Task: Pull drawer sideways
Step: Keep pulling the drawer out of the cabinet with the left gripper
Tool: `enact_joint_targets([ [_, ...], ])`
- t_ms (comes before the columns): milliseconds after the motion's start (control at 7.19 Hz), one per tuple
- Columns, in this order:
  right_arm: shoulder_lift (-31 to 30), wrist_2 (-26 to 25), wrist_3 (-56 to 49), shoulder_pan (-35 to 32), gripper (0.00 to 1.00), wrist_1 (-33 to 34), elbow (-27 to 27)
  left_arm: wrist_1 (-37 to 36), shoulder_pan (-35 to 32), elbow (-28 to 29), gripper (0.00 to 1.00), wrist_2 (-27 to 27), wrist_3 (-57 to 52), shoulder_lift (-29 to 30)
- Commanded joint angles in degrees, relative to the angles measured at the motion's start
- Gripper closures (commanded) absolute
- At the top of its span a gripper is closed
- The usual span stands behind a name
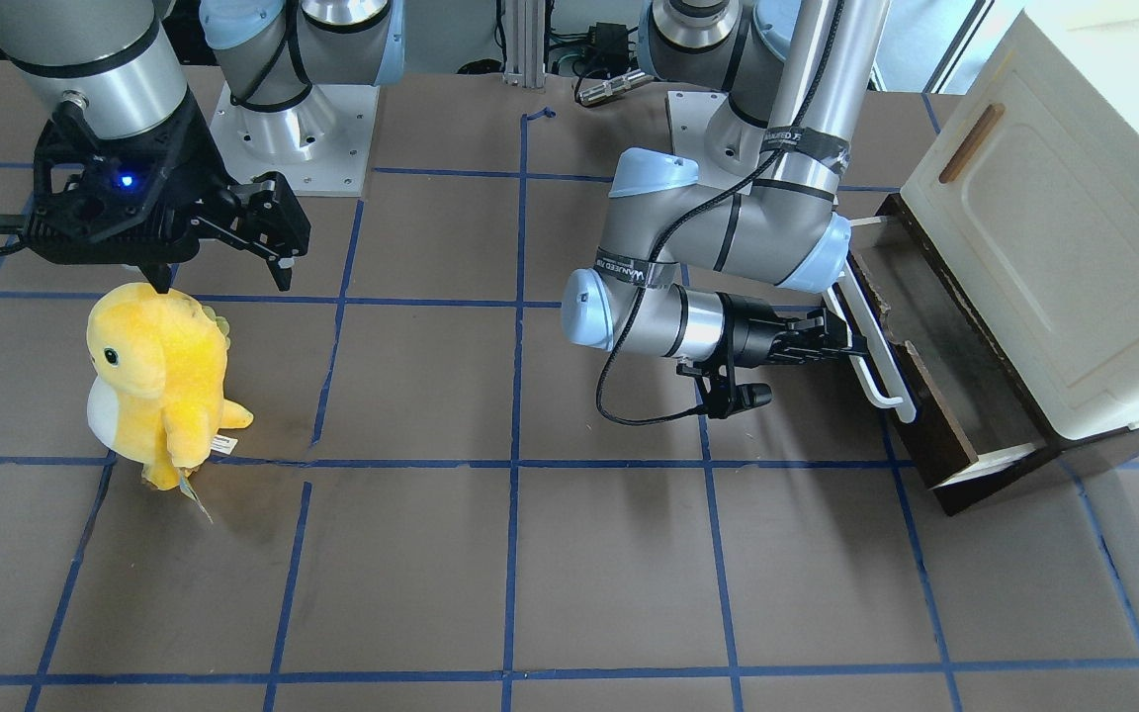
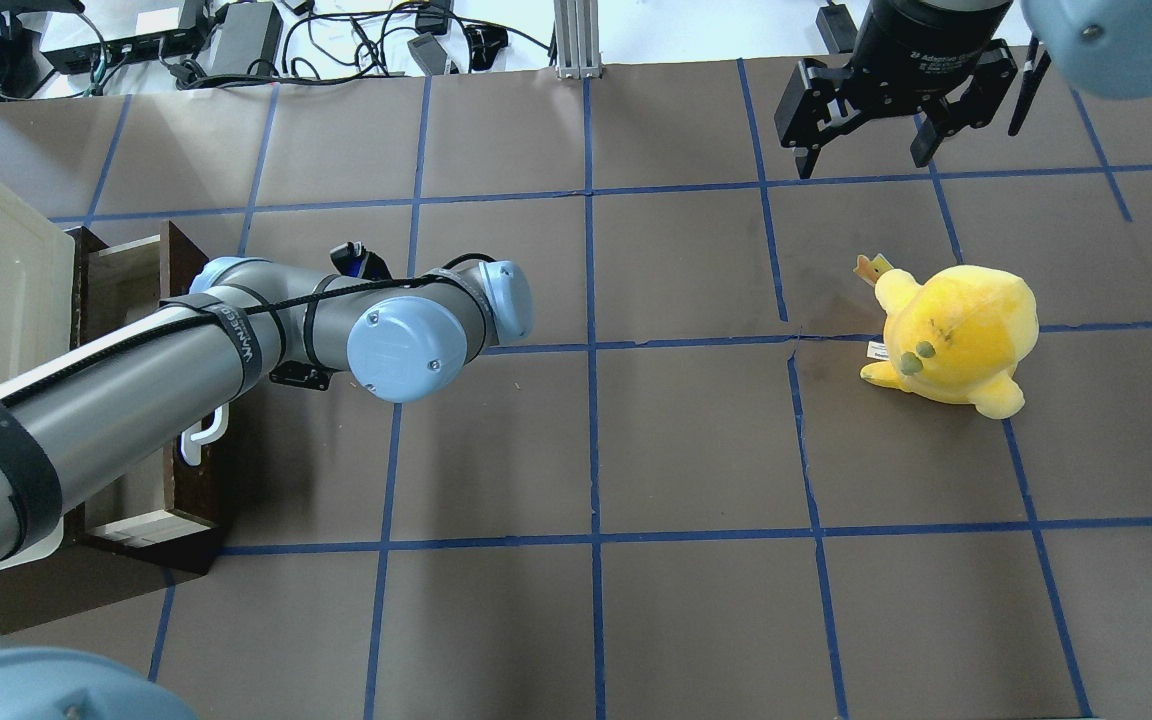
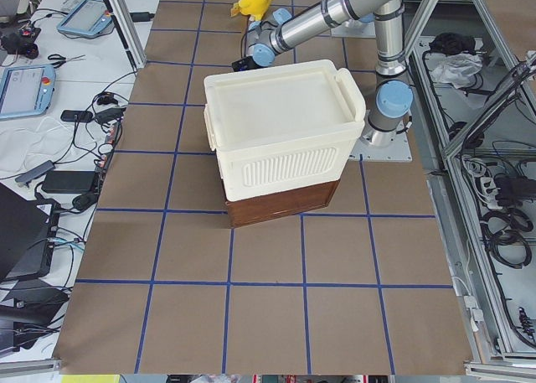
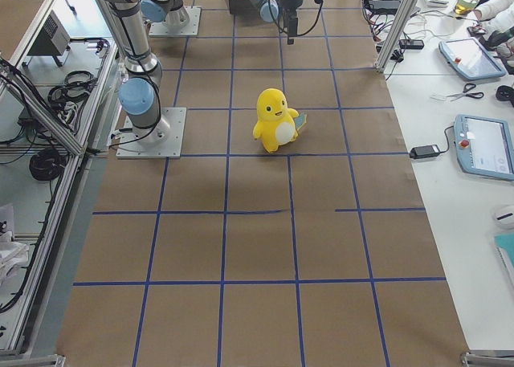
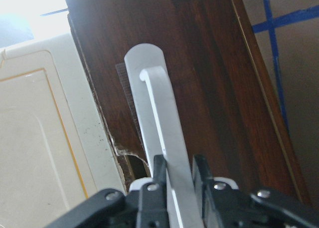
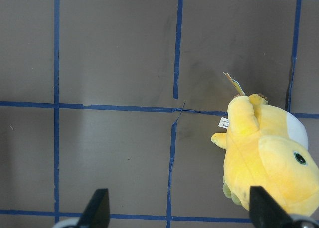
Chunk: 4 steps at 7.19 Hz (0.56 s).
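The front and left wrist views show the grip. The left end effector (image 5: 178,170) is clamped on the white bar handle (image 5: 159,118), with a finger (image 5: 159,169) pressed to each side. In the overhead view the forearm hides this contact. The front-facing view shows the drawer (image 1: 925,415) at 3 o'clock, drawn partly out from under the cream-white cabinet (image 1: 1054,247), with its pale inner sides exposed. From the table's left end, the cabinet's lid and ribbed side block the drawer from sight.

The right end effector (image 2: 864,160) hangs empty with its fingers spread, at 1 o'clock in the overhead view. A yellow plush toy (image 2: 956,335) stands apart from it at 3 o'clock. The toy's white belly faces the right-end camera.

The counter (image 1: 609,564) is covered in brown paper with a grid of blue tape. Around it are aluminium framing, cable bundles and a white desk that holds a teach pendant (image 4: 486,146).

A black strap (image 2: 246,340) on the left arm reads "WANFEED". The white lettering on the right end effector's body is too small to read.
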<state>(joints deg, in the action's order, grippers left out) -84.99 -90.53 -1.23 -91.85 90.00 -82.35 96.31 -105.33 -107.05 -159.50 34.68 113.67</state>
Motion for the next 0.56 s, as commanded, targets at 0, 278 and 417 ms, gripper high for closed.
enact_joint_targets([
  [0,0.0,0.0,0.0,0.0,0.00,0.0,0.0,-0.1,-0.7,0.0,0.76,-0.3,-0.1,0.0],
  [278,0.0,0.0,0.0,0.0,0.00,0.0,0.0,-0.1,-0.8,0.0,0.76,-0.4,-0.1,0.1],
  [417,0.0,0.0,0.0,0.0,0.00,0.0,0.0,0.0,-0.9,0.0,0.72,-0.4,-0.1,0.1],
])
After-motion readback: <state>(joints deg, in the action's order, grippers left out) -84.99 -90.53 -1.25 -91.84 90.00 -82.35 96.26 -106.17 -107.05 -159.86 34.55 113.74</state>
